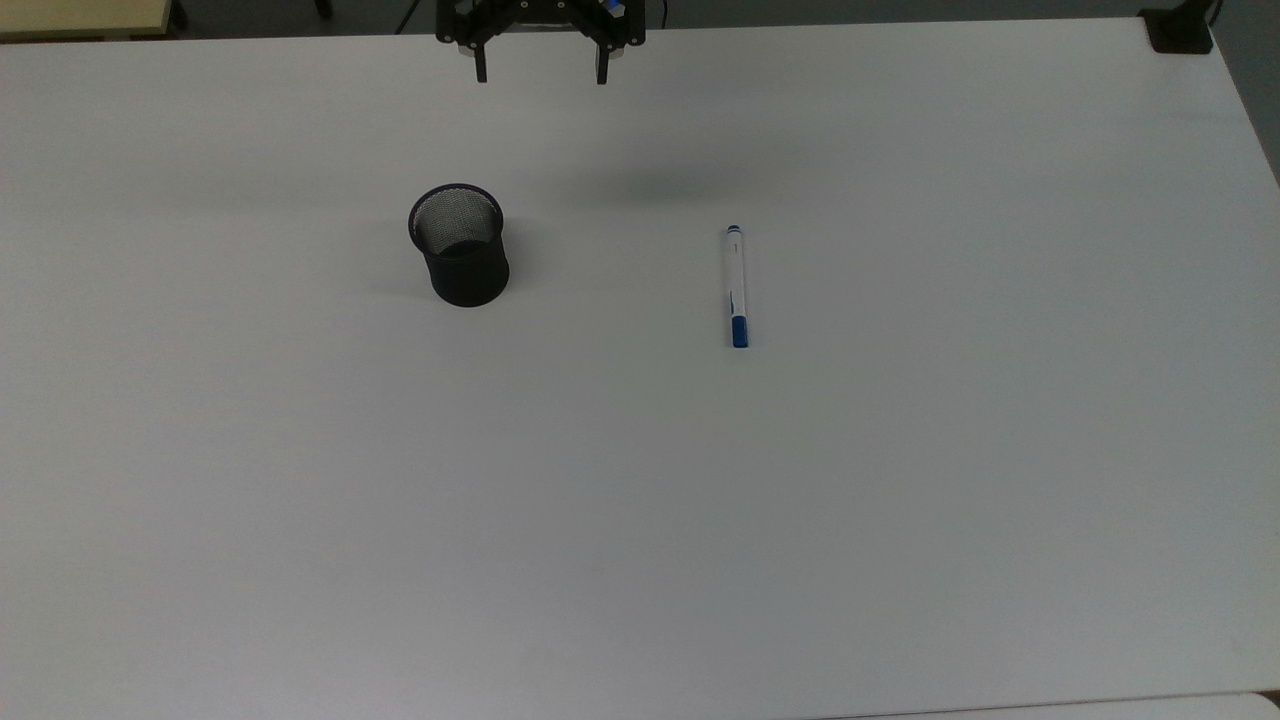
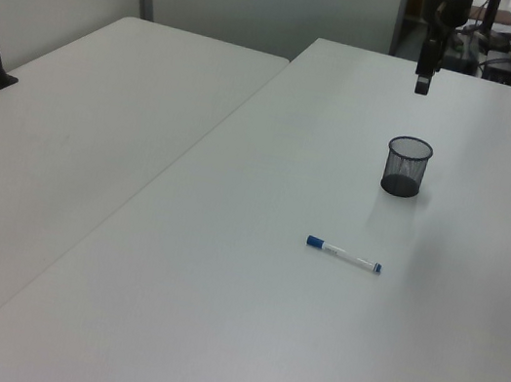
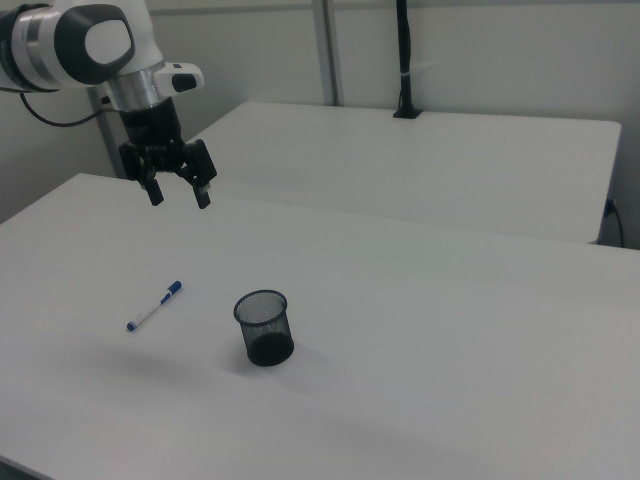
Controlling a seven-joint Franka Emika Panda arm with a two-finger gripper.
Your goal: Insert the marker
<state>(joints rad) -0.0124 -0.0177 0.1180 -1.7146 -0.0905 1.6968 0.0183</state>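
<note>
Top view: hand [image 1: 540,75] high at far worktop [image 1: 900,500] edge, fingers spread, grasping nothing. Marker [image 1: 737,287] flat on worktop, well apart from mesh cup [image 1: 459,245], on top view's right.

Left view: marker [image 2: 343,255] nearer than cup [image 2: 406,166].

Right view: hand [image 3: 178,192] above marker [image 3: 155,306]. Probably light, stiff, smooth; could roll. Best taken mid-barrel, across width.

Gripper [image 3: 179,194] pointing down, raised high above table, jaws spread wide, holding nothing.
</note>
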